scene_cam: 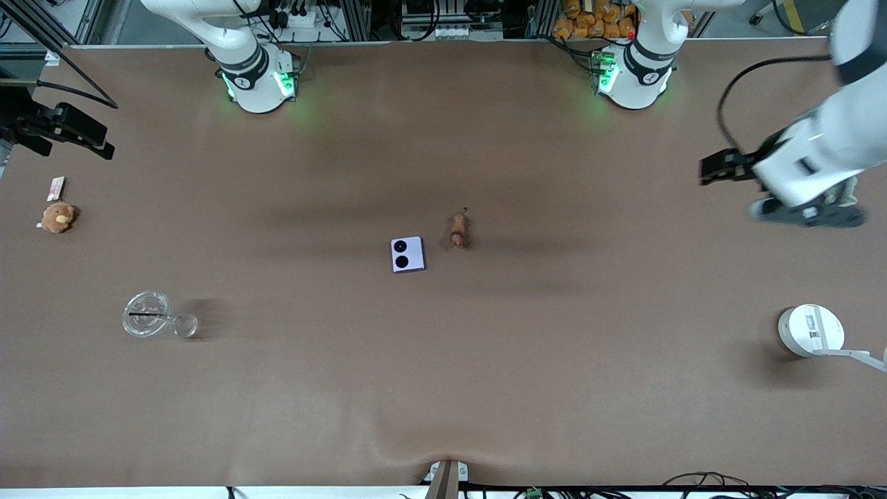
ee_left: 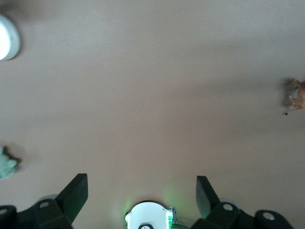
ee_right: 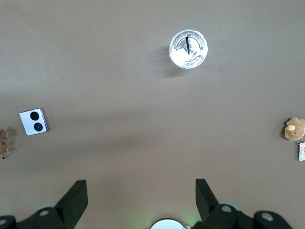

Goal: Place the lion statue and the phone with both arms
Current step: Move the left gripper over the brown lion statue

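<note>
The lion statue [scene_cam: 458,231], a tiny orange-brown figurine, lies mid-table. The pale-lilac phone [scene_cam: 407,254] with two black circles lies flat beside it, slightly nearer the front camera and toward the right arm's end. My left gripper [scene_cam: 804,208] hangs high over the left arm's end of the table, open and empty [ee_left: 140,188]; the lion shows at the edge of its wrist view [ee_left: 295,95]. My right gripper [scene_cam: 69,128] is high over the right arm's end, open and empty [ee_right: 140,191]. Its wrist view shows the phone [ee_right: 33,121] and the lion [ee_right: 4,141].
A clear stemmed glass stands toward the right arm's end. A tan plush toy [scene_cam: 57,217] and a small card [scene_cam: 55,187] sit near that table edge. A round white device [scene_cam: 811,330] and a green plush turtle [ee_left: 7,164] are at the left arm's end.
</note>
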Controlling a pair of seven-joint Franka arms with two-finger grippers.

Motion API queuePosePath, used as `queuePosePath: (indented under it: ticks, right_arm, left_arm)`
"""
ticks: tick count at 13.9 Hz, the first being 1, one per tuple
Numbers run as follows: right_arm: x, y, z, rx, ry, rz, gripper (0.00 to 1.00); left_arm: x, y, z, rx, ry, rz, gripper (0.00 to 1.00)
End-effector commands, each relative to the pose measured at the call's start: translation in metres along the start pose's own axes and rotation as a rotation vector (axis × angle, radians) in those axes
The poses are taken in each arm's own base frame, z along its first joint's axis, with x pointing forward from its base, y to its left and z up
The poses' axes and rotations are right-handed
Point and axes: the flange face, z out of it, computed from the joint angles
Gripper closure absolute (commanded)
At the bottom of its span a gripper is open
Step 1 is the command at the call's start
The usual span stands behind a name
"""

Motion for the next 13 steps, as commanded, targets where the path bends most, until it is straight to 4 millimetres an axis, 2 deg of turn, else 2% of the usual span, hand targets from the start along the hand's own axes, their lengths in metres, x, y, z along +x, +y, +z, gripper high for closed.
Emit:
queuePosePath:
  ticks: [1, 3, 5, 9, 11, 13]
  right_arm:
    - [0.000, 0.001, -0.004, 0.003, 0.015, -0.008, 0.00]
    - [0.000, 0.000, -0.003, 0.003, 0.019, -0.009, 0.00]
    - [0.000, 0.002, -0.003, 0.003, 0.019, -0.005, 0.00]
    - [0.001, 0.002, -0.002, 0.003, 0.014, -0.006, 0.00]
    - [0.001, 0.002, -0.002, 0.003, 0.014, -0.006, 0.00]
    - [0.001, 0.002, -0.002, 0.003, 0.014, -0.006, 0.00]
  left_arm:
    - [0.018, 0.038, 0.014, 0.007, -0.020, -0.021, 0.00]
    - [0.033, 0.070, 0.029, 0.016, -0.037, -0.039, 0.00]
    - [0.041, 0.118, 0.051, 0.049, -0.060, -0.030, 0.00]
    - [0.045, 0.193, 0.083, 0.080, -0.033, -0.051, 0.00]
    - [0.040, 0.240, 0.102, 0.092, -0.018, -0.036, 0.00]
    - [0.038, 0.292, 0.133, 0.100, 0.019, -0.050, 0.00]
